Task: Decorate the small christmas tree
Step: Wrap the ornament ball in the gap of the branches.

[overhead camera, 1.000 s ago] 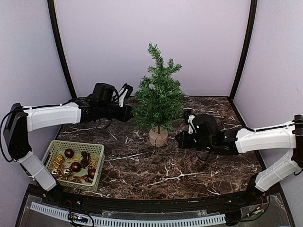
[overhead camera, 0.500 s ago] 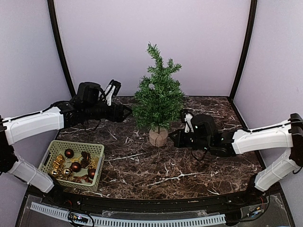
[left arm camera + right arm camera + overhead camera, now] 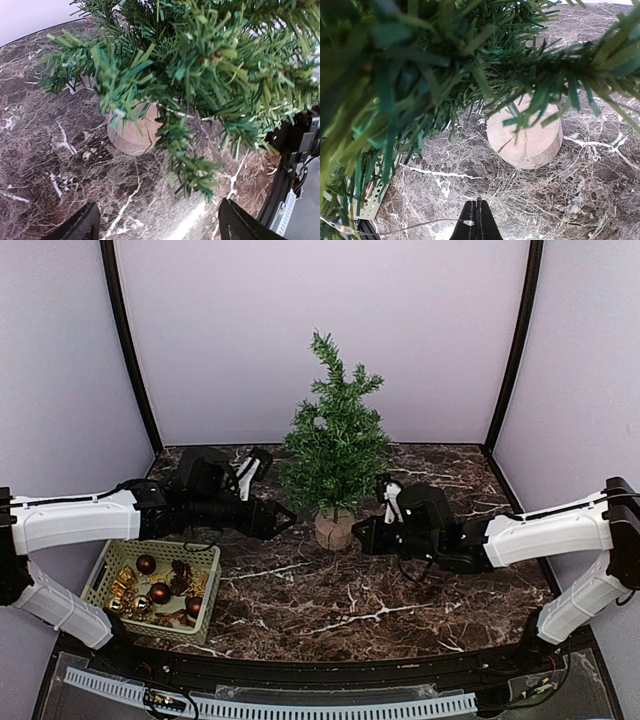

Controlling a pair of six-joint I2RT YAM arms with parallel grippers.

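The small christmas tree [image 3: 335, 445] stands mid-table toward the far wall, the left gripper [image 3: 282, 519] gaping empty just left of its base while the right gripper [image 3: 360, 535] pinches a thin light wire [image 3: 451, 220], seemingly ready for draping.

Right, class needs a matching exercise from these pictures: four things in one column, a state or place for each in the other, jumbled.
Things:
1. tree
2. basket
3. left hand
4. right hand

States or places:
A. open, beside the tree's lower branches
B. shut on a thin wire
C. near left of the table, holding baubles
D. upright on a round wooden base

Pairs: 1-D, 2-C, 3-A, 4-B
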